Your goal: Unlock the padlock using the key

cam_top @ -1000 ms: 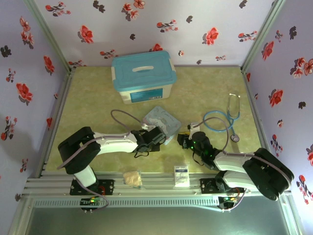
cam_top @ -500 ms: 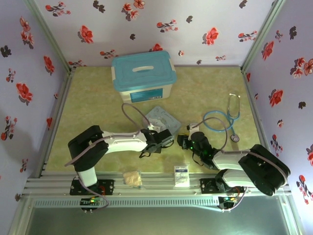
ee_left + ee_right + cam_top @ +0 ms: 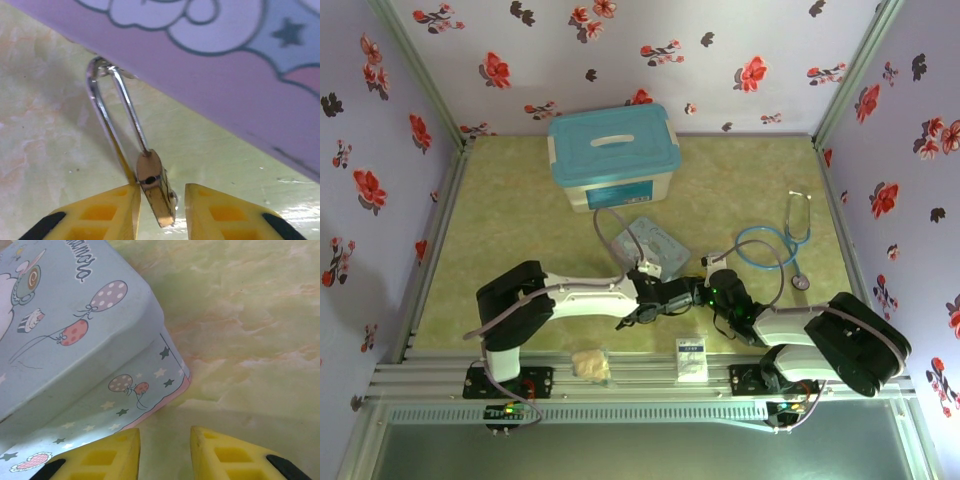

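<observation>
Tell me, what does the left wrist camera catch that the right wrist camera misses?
Left wrist: the brass padlock, its silvery shackle reaching toward the tin's edge. It sits between the yellow fingers of the left gripper, against one and apart from the other.
Right wrist: a corner of the tin printed with balloons and stars, and bare table between the fingers of the right gripper.
Both: the pale blue cartoon tin, the green marbled table, and yellow fingertips at the bottom.

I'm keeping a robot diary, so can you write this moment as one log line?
left gripper: open around padlock | right gripper: open, empty, beside blue tin | padlock: not clamped
</observation>
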